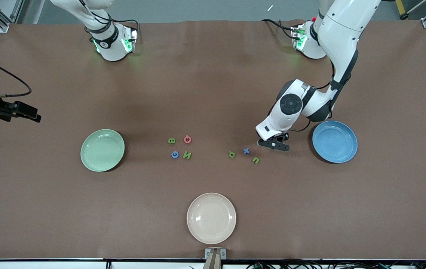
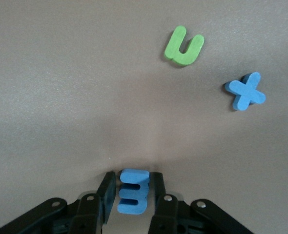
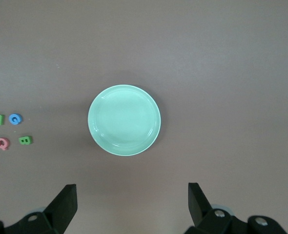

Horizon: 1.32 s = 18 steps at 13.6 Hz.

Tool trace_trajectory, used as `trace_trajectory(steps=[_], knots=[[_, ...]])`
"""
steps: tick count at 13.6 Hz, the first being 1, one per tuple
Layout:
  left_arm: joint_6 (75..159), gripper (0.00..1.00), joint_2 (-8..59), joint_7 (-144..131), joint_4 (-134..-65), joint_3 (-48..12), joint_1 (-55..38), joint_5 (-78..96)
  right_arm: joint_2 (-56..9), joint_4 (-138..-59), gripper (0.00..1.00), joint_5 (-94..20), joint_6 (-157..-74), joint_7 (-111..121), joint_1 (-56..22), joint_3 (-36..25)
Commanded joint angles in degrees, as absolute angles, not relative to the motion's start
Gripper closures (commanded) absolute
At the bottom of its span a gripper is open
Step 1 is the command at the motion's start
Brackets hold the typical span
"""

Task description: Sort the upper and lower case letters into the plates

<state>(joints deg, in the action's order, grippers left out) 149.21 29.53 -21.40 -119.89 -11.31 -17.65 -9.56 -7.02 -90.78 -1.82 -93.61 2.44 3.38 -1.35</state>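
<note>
Loosely, blue letter [image 2: 133,197] between left tool [image 2: 132,195] fingers.

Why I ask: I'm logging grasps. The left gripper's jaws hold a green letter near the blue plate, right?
Not quite. The letter between the jaws of the left gripper is blue, not green, as the left wrist view shows. The place is right: in the front view that gripper is beside the blue plate.

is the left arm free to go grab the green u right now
Probably not yet: the left gripper is closing on a blue letter. The green u itself lies uncovered on the table, beside the blue x.
</note>
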Motion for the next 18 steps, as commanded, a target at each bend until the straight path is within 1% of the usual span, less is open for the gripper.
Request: trace_trajectory(steps=[1,3,4,6,8,11,13,16,18], knots=[[149.7,0.75,29.9,-22.0,-119.4,-11.5,-17.2,-10.7,-9.6,-89.4,0.0,-1.2,-93.7,5.4,5.5,-0.6],[149.7,0.84,29.8,-22.3,-119.4,-11.4,-17.2,-10.8,-9.6,-89.7,0.0,-1.4,-93.3,3.5,5.4,-0.5],[149.6,0.86,29.6,-22.7,-119.4,-11.4,-17.2,-10.8,-9.7,-90.0,0.0,-2.1,-93.4,0.2,5.2,-0.5],[148.9,0.87,28.7,-22.9,-119.3,-11.4,-16.9,-10.7,-10.1,-90.9,0.0,-2.5,-94.1,-8.0,3.4,-0.2],[145.9,0.87,26.1,-22.5,-119.4,-11.8,-14.2,-10.8,-12.2,-91.1,0.0,-2.5,-96.5,-13.2,-0.6,-0.3],[137.2,0.87,21.5,-21.1,-120.0,-12.0,-11.9,-10.8,-16.2,-93.2,0.0,-2.6,-104.7,-27.8,-5.6,-0.2],[134.7,0.9,18.8,-20.2,-121.4,-12.1,-9.5,-10.8,-18.7,-93.2,0.0,-2.9,-108.0,-34.8,-9.4,-0.2],[134.8,0.9,14.5,-12.5,-126.9,-12.1,-3.9,-10.9,-23.4,-93.0,0.0,-2.9,-114.4,-44.5,-14.2,-0.2],[136.7,0.9,13.3,-7.3,-129.7,-12.1,-0.3,-10.9,-27.1,-93.2,0.02,-3.1,-119.5,-48.6,-17.2,-0.2]])
